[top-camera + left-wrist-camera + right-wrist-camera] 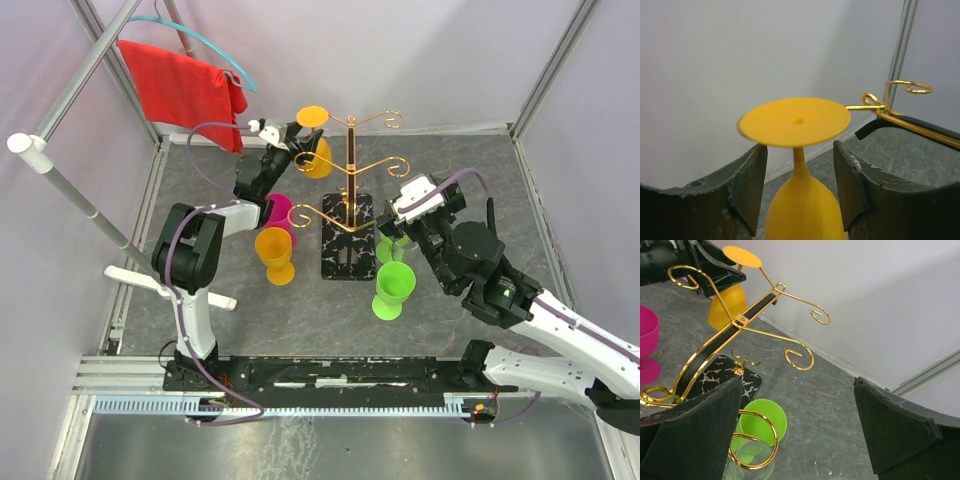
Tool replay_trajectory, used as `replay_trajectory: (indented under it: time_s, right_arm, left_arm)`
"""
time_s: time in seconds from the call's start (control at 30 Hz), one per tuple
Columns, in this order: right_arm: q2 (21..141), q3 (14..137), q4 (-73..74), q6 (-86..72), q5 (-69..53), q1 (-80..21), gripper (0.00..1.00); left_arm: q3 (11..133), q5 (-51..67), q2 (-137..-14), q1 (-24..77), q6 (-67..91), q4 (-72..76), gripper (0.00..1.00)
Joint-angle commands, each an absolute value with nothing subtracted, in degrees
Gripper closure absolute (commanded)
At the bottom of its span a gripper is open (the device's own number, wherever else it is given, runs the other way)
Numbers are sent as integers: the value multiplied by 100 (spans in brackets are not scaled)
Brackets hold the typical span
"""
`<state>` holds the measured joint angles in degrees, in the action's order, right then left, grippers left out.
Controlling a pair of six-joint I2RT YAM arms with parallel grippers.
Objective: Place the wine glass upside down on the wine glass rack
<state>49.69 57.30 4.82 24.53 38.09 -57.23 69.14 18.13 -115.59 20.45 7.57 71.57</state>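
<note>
A grey, stone-veined table [450, 170] sits inside pale walls with bare metal posts at the corners. At the far left a red cloth [185, 88] hangs from a rail.

Several plastic goblets stand around the middle. A magenta glass [279, 213] and an orange glass [274, 252] stand left of the wine glass rack [349, 190]. A green glass [393, 287] stands to its right, with a paler translucent glass [391, 246] just behind.

The rack is thin, shiny gold wire. A central post carries arms that end in curled scrolls. It rises from a flat black rectangular base with white veins [347, 262].

The wine glass [318, 157] is smooth, matte yellow plastic. It is held upside down off the table, at the far left side of the rack. The left gripper [303, 140] is opening around it. Its dark, worn fingers [747, 187] flank the stem, with the round flat foot above them. In the left wrist view, one rack arm runs to the right of the foot's rim and passes out of sight behind it.

The right gripper [400, 218] hangs on the right side of the rack, above the pale glass. Its jaws are spread wide and hold nothing. One gold scroll curls between its fingers [695, 440], close to the left one. I cannot tell whether they touch.
</note>
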Motion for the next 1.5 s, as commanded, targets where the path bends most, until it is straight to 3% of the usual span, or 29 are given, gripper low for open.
replay_trajectory:
  time_s: [0.0, 0.2, 0.6, 1.17, 1.47]
  right_arm:
    - [5021, 6176, 579, 2060, 3872, -5680, 0]
    - [5247, 6456, 1054, 1667, 3855, -5587, 0]
    - [5409, 6540, 1368, 1143, 3527, -5183, 0]
    - [5535, 6421, 1361, 1025, 3465, -4995, 0]
    - [5968, 6942, 1928, 162, 2708, -3852, 1]
  left_arm:
    - [6564, 1758, -10775, 2047, 339, 7230, 37]
    - [6087, 1796, -10290, 1958, 713, 7570, 34]
    - [5830, 1641, -9923, 1876, 176, 6663, 30]
    - [4793, 1608, -9303, 1324, 472, 7225, 27]
    - [4256, 392, -7652, 1319, -31, 5313, 25]
